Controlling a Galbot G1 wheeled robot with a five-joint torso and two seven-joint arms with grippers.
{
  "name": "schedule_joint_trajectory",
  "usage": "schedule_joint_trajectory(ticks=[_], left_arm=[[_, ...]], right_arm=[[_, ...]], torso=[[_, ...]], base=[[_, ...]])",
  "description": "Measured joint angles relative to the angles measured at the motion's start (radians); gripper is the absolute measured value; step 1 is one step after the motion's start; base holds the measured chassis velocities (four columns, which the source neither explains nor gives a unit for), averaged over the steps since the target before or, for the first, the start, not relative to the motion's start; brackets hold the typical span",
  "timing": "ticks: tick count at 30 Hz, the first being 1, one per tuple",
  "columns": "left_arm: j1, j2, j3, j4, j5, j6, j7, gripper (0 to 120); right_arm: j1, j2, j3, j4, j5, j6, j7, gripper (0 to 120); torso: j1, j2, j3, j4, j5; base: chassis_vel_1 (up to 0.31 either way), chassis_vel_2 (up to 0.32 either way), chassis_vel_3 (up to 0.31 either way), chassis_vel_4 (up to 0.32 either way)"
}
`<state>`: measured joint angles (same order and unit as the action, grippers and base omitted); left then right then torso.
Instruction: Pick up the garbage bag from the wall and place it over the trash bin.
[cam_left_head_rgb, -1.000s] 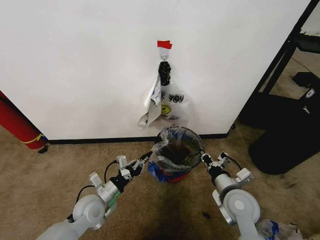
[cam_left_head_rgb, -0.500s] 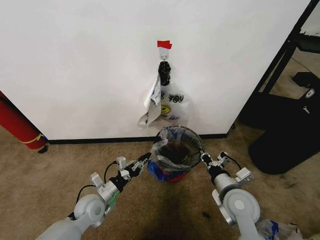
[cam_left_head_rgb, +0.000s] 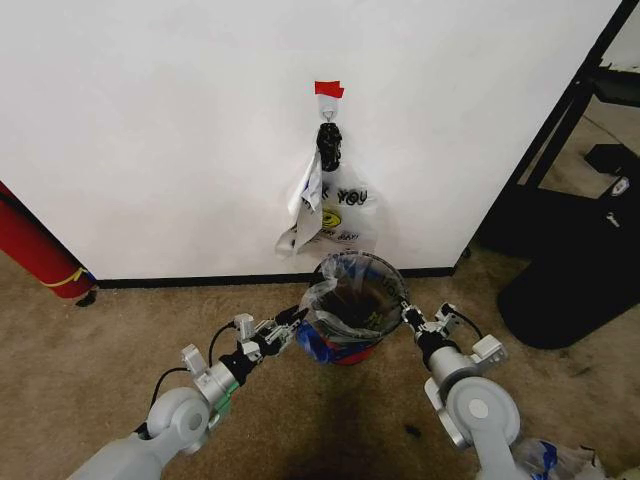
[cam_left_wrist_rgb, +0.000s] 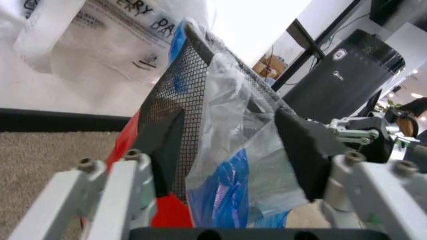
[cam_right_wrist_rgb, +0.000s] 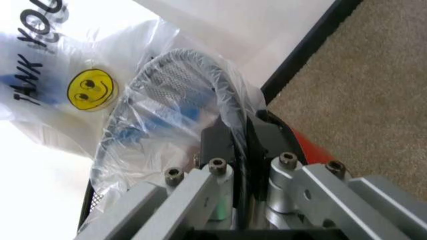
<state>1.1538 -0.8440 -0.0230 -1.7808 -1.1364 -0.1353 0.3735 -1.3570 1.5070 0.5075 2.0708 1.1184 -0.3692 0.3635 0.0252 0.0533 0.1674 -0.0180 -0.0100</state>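
right wrist view, right claw (cam_right_wrist_rgb: 239, 137) pinching trash bin (cam_right_wrist_rgb: 175, 65) rim

The head view is bright and evenly lit, and the wall (cam_left_head_rgb: 150, 130) reads as a flat white with only a faint grey falloff toward its lower part. A soft dark shadow lies on the carpet (cam_left_head_rgb: 90, 340) in front of the trash bin (cam_left_head_rgb: 352, 300). In the left wrist view the wall blows out to pure white behind the garbage bag (cam_left_wrist_rgb: 233, 165), whose plastic catches small glints, and the near fingers (cam_left_wrist_rgb: 120, 195) look soft and out of focus. In the right wrist view the white wall is likewise overexposed, and the near metal fingers (cam_right_wrist_rgb: 200, 195) are blurred.
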Motion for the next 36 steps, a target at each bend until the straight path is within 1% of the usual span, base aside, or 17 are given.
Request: schedule_joint_trajectory(ticks=[1, 2, 3, 5, 9, 10, 12, 14, 15, 17, 22, 27, 31, 36], left_arm=[[-0.002, -0.002, 0.001, 0.004, -0.001, 0.000, 0.000, 61], [-0.003, -0.003, 0.002, 0.007, -0.006, 0.000, 0.000, 54], [-0.003, -0.003, 0.002, 0.007, -0.006, 0.000, 0.000, 54], [-0.004, -0.006, 0.003, 0.008, -0.023, -0.001, -0.001, 48], [-0.005, -0.007, 0.003, 0.011, -0.034, -0.002, 0.000, 30], [-0.005, -0.007, 0.003, 0.011, -0.034, -0.002, 0.000, 30], [-0.004, -0.007, 0.004, 0.013, -0.032, -0.002, 0.001, 25], [0.002, -0.007, 0.006, 0.015, -0.025, -0.003, 0.007, 13], [0.003, -0.008, 0.007, 0.015, -0.024, -0.004, 0.009, 11], [0.004, -0.010, 0.012, 0.018, -0.016, -0.004, 0.018, 1], [-0.006, -0.018, 0.026, 0.032, 0.012, -0.006, 0.026, 0], [-0.010, -0.021, 0.026, 0.038, 0.013, -0.012, 0.004, 0], [0.006, -0.009, -0.006, 0.005, -0.007, -0.014, -0.015, 0], [0.008, -0.002, -0.025, -0.003, -0.043, -0.014, -0.013, 0]], right_arm=[[-0.002, 0.000, 0.000, 0.000, 0.000, 0.001, -0.001, 1], [-0.004, 0.000, 0.001, 0.000, 0.000, 0.002, -0.001, 1], [-0.004, 0.000, 0.001, 0.000, 0.000, 0.002, -0.001, 1], [-0.006, 0.000, 0.003, 0.000, 0.000, 0.003, -0.003, 1], [-0.003, -0.001, 0.007, -0.004, 0.000, 0.004, -0.006, 1], [-0.003, -0.001, 0.007, -0.004, 0.000, 0.004, -0.006, 1], [-0.003, -0.001, 0.009, -0.009, -0.001, 0.005, -0.007, 1], [-0.006, 0.002, 0.008, -0.010, -0.004, 0.005, -0.009, 1], [-0.007, 0.003, 0.008, -0.010, -0.005, 0.005, -0.010, 1], [-0.007, 0.003, 0.006, -0.008, -0.005, 0.005, -0.010, 1], [-0.006, 0.001, 0.006, 0.001, -0.004, 0.005, -0.010, 1], [-0.007, 0.000, 0.007, 0.008, -0.003, 0.005, -0.007, 1], [-0.007, 0.000, 0.009, 0.006, -0.004, 0.005, -0.007, 1], [-0.004, 0.000, 0.008, 0.002, -0.004, 0.004, -0.007, 1]], torso=[[0.000, 0.000, 0.000, 0.0000, 0.0000], [0.000, 0.000, 0.000, -0.0001, 0.0000], [0.000, 0.000, 0.000, -0.0001, 0.0000], [0.000, 0.000, 0.000, -0.0001, 0.0000], [0.000, 0.000, 0.000, 0.0000, 0.0000], [0.000, 0.000, 0.000, 0.0000, 0.0000], [0.000, 0.000, 0.000, -0.0001, 0.0000], [0.000, 0.000, 0.000, 0.0000, 0.0000], [0.000, 0.000, 0.000, 0.0000, 0.0000], [0.000, 0.000, 0.000, 0.0000, 0.0000], [0.000, 0.000, 0.000, -0.0001, 0.0000], [0.000, 0.000, 0.000, -0.0001, 0.0000], [0.000, 0.000, 0.000, 0.0000, 0.0000], [0.000, 0.000, 0.000, 0.0000, 0.0000]], base=[[0.000, 0.000, 0.000, 0.000], [0.000, 0.000, 0.000, 0.000], [0.000, 0.000, 0.000, 0.000], [0.000, 0.000, 0.000, 0.000], [0.000, 0.000, 0.000, 0.000], [0.000, 0.000, 0.000, 0.000], [0.000, 0.000, 0.000, 0.000], [0.000, 0.000, 0.000, 0.000], [0.000, 0.000, 0.000, 0.000], [0.000, 0.000, 0.000, 0.000], [0.000, 0.000, 0.000, 0.000], [0.000, 0.000, 0.000, 0.000], [0.000, 0.000, 0.000, 0.000], [0.000, 0.000, 0.000, 0.000]])
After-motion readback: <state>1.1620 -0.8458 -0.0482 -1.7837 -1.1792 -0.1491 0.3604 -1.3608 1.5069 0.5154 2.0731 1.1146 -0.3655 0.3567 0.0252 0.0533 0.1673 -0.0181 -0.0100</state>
